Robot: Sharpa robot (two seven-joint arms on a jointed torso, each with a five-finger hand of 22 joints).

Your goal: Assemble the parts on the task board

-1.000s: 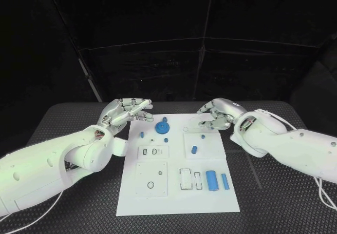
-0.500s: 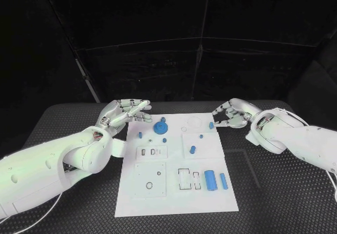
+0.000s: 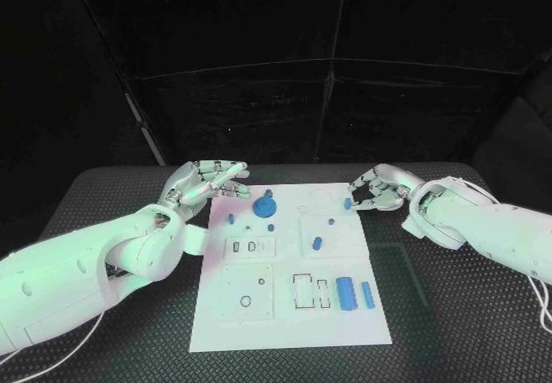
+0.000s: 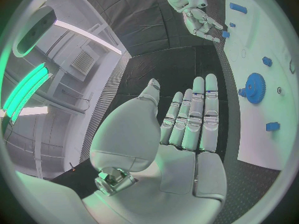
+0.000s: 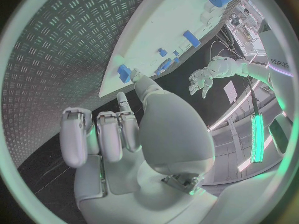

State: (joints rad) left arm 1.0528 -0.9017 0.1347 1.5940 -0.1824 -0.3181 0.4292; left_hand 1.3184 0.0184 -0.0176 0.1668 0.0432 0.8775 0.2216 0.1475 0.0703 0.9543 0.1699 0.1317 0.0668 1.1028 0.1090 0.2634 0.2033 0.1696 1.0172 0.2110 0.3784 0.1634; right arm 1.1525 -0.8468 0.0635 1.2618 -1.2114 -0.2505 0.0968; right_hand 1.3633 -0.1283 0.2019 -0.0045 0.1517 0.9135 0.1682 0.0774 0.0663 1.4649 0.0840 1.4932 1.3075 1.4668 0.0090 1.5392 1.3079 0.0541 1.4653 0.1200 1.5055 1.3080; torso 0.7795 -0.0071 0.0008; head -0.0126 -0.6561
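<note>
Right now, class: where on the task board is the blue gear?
In the head view the blue gear sits near the task board's far edge, left of centre, just beside the left hand.

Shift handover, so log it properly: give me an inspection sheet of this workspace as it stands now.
Surface: black table, textured top.
Job's things: white task board in the middle; blue gear at its far end; two blue cylinders at its near right; small blue peg at the far right edge.
Clutter: nothing seen.
Hands: left hand holds nothing, beside the board's far left corner; right hand by the small blue peg, fingers at it, hold unclear.
Cables: white cable under the right arm.
Surroundings: dark backdrop.
</note>
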